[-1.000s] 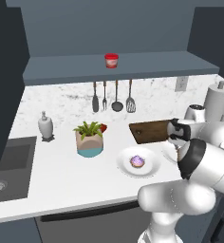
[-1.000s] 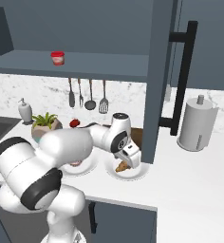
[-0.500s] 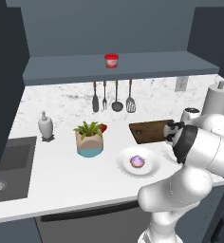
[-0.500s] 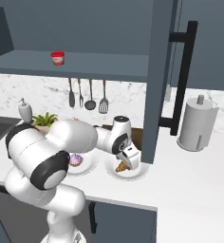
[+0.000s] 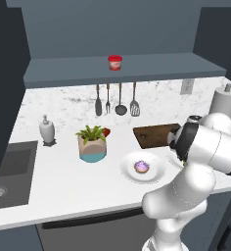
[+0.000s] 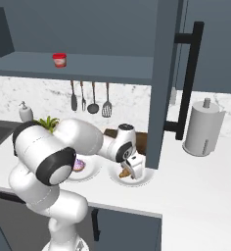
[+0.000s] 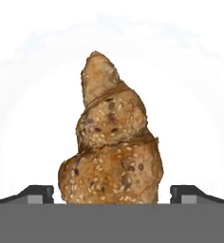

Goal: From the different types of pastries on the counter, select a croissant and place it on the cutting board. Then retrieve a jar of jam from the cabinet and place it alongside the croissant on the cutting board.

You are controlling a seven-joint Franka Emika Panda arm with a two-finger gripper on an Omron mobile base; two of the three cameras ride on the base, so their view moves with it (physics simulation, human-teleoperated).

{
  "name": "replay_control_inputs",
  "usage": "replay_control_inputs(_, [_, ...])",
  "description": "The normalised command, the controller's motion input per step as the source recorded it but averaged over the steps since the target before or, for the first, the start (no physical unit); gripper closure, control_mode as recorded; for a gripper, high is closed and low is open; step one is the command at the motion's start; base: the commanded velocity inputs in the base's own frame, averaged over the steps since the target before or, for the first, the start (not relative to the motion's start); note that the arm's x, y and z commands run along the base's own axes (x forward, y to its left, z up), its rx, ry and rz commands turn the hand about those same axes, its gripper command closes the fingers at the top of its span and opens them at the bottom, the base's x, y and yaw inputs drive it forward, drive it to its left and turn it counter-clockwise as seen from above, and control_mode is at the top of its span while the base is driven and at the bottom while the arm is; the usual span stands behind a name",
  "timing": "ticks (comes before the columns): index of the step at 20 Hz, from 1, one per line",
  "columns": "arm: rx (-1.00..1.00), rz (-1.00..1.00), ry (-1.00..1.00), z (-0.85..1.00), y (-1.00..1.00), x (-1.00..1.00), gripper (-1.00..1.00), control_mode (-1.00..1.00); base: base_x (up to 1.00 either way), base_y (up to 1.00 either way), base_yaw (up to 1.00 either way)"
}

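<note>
The croissant [image 7: 111, 147], golden-brown and seeded, lies on a round white plate [image 6: 143, 180] on the counter [image 5: 49, 176]. My gripper [image 6: 132, 170] is down at the plate, open, with one fingertip [image 7: 37, 192] on each side of the croissant [image 6: 123, 173] and a gap left on both sides. The dark cutting board [image 5: 155, 135] lies just behind the plate. The red jar of jam [image 5: 115, 62] stands on the cabinet shelf [image 5: 63, 74]. The purple-frosted pastry [image 5: 142, 166] sits on a second plate to the left.
A potted plant [image 5: 92, 144] and a white soap bottle [image 5: 47, 130] stand to the left, with a sink [image 5: 10, 166] beyond. Utensils [image 5: 120, 100] hang on the wall. An open cabinet door [image 6: 164, 83] hangs right above the plate; a paper towel roll [image 6: 204, 127] stands to its right.
The arm's elbow has swung over while the hand came down lower to the plate around the croissant. The jar, board and purple pastry have not moved.
</note>
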Motion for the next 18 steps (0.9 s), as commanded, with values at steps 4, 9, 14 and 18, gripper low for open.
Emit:
replay_control_inputs(4, [0.0, -0.03, 0.0, -0.29, 0.0, 0.0, 1.0, -1.0, 0.0, 0.0, 0.0])
replay_control_inputs(9, [0.0, -0.03, 0.0, -0.04, -0.01, 0.08, 1.0, -1.0, 0.0, 0.0, 0.0])
replay_control_inputs(14, [0.0, -0.07, -0.03, 0.26, 0.0, 0.35, 1.0, -1.0, 0.0, 0.0, 0.0])
replay_control_inputs(18, [0.0, -0.09, -0.09, 0.31, 0.0, 0.49, 1.0, -1.0, 0.0, 0.0, 0.0])
